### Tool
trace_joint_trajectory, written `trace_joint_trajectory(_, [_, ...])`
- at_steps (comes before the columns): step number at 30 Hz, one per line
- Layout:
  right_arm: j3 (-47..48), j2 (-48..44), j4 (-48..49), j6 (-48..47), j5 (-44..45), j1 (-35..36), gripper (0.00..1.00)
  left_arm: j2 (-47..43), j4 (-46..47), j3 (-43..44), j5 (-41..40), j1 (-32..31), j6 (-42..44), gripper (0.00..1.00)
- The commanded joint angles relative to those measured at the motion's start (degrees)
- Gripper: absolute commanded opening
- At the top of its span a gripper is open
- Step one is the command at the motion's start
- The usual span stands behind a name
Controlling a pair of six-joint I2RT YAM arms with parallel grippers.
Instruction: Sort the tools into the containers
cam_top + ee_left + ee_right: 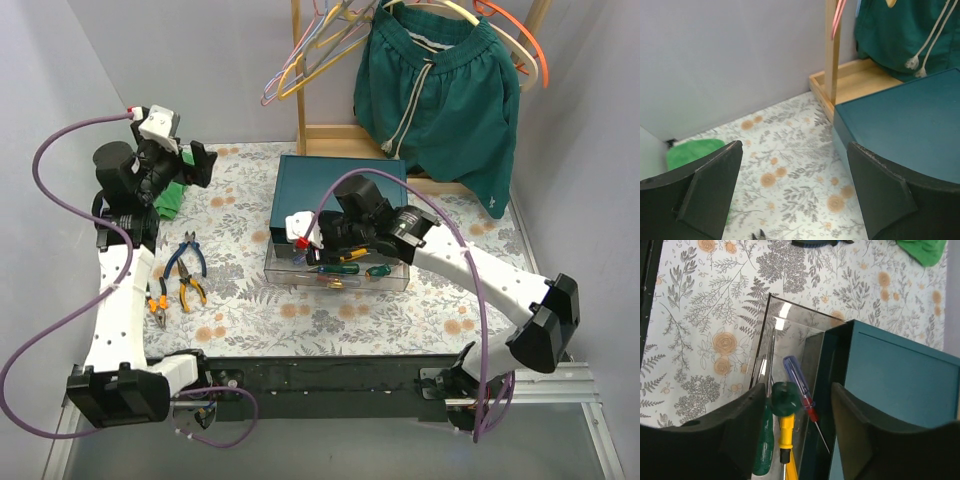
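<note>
My right gripper point(800, 435) hangs open just above a clear drawer point(765, 340) pulled out from the dark teal box point(890, 380). Several screwdrivers lie in the drawer below its fingers, among them a green-handled one point(762, 450), a yellow one with a green cap point(786, 427) and a blue-and-red one point(797, 380). None is gripped. In the top view that gripper point(335, 250) is over the drawer point(290, 272). My left gripper point(200, 165) is raised at the back left, open and empty. Three pliers lie on the floral cloth at the left: blue-handled point(186, 256), orange point(191, 290), orange-and-black point(157, 303).
A green folded cloth point(172, 198) lies under the left arm. Behind the teal box point(330, 190) stands a wooden rack point(300, 80) with coloured hangers and green shorts point(440, 90). Grey walls close the left and back.
</note>
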Motion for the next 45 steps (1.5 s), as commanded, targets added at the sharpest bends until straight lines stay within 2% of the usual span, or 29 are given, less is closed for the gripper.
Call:
trace_joint_trajectory(1, [7.2, 0.6, -1.4, 3.2, -1.0, -2.8, 0.66, 2.2, -1.5, 1.3, 6.0, 0.1, -7.8, 0.84])
trace_joint_trajectory(4, [6.3, -1.5, -1.7, 3.0, -0.7, -4.5, 0.67, 4.7, 0.8, 0.6, 11.2, -0.8, -11.0, 0.82])
trace_joint_trajectory(7, [3.0, -5.0, -5.4, 0.0, -1.3, -4.9, 0.65, 8.5, 3.3, 1.7, 13.0, -3.5, -10.6, 0.80])
trace_joint_trajectory(9, [1.5, -7.4, -9.3, -2.8, -4.5, -4.8, 0.45, 11.8, 4.2, 2.7, 14.5, -4.5, -9.9, 0.73])
trace_joint_trajectory(10, [0.8, -7.8, -13.1, -3.4, -5.1, -4.6, 0.35, 13.0, 4.7, 3.1, 15.6, -6.6, -10.0, 0.59])
trace_joint_trajectory(11, [0.1, -8.0, -14.9, -3.3, -5.6, -4.4, 0.09, 14.0, 5.3, 3.5, 17.9, -7.2, -10.2, 0.51])
trace_joint_trajectory(12, [-0.1, -7.9, -17.1, -3.0, -5.5, -3.8, 0.02, 14.9, 6.4, 3.6, 18.3, -8.9, -10.4, 0.44])
trace_joint_trajectory(13, [-0.3, -7.3, -20.3, -2.5, -5.4, -3.6, 0.01, 16.5, 7.1, 3.4, 18.6, -10.0, -10.6, 0.30])
trace_joint_trajectory(16, [-1.5, -6.8, -24.6, -2.1, -4.2, -1.8, 0.01, 19.6, 9.0, 2.6, 18.9, -14.4, -11.8, 0.00])
trace_joint_trajectory(20, [-4.5, -8.2, -24.9, -2.0, -0.3, 0.9, 0.01, 22.0, 9.1, 2.3, 18.7, -18.5, -13.9, 0.00])
trace_joint_trajectory(27, [-8.5, -8.3, -26.7, -5.4, 5.6, 2.8, 0.01, 24.4, 7.3, 0.1, 16.3, -21.3, -14.2, 0.00])
trace_joint_trajectory(33, [-16.7, -9.4, -16.4, -6.2, 18.4, 4.4, 0.01, 26.9, 5.4, -0.6, 14.1, -22.0, -13.5, 0.00])
trace_joint_trajectory(37, [-19.4, -9.7, -8.8, -9.3, 28.5, 4.4, 0.01, 27.0, 3.4, -2.6, 8.3, -24.7, -6.7, 0.00])
trace_joint_trajectory(39, [-19.0, -9.2, -6.7, -9.5, 30.4, 4.2, 0.01, 27.3, 3.0, -3.1, 4.3, -24.9, -6.1, 0.00])
trace_joint_trajectory(45, [-20.9, -9.7, 1.5, -11.6, 38.4, 4.1, 0.01, 30.4, -1.6, -2.2, 2.7, -24.9, -4.1, 0.00])
